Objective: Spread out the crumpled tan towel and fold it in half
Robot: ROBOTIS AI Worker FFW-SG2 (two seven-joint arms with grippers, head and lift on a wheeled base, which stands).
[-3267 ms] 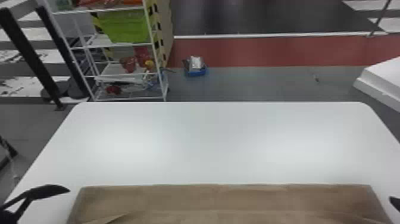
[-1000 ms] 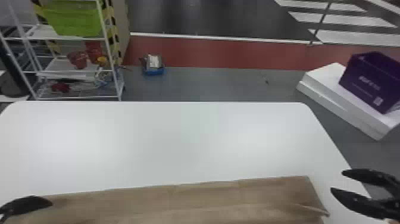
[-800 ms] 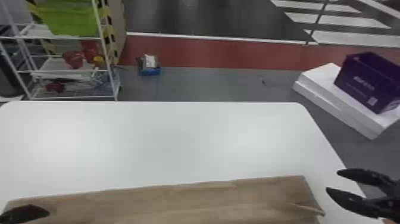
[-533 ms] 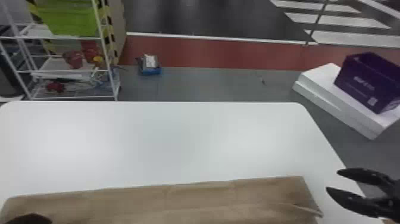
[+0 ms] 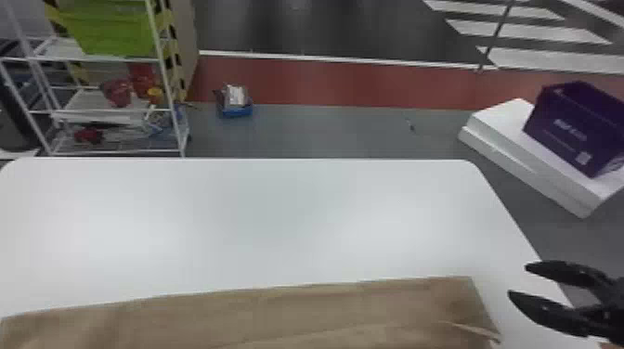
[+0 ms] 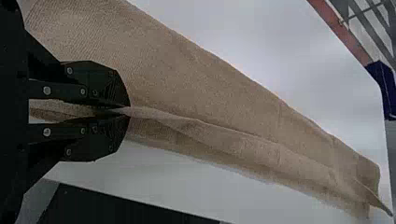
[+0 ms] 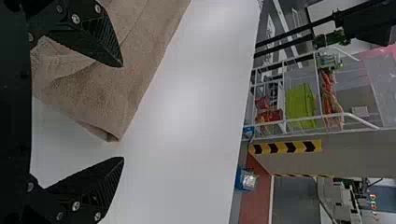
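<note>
Towel [image 5: 278, 320] lies in a long strip on the tabletop [image 5: 278, 218], likely light, limp and quick to rumple; the left fingers [image 6: 95, 81] pinch its cloth; the right fingers [image 5: 548, 311] gape wide near its right end, where the corner seems best to grip.

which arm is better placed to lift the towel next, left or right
Left, most likely: the left gripper is shut on a fold of the tan towel, while the right gripper stands open by the towel's right end, gripping nothing.
</note>
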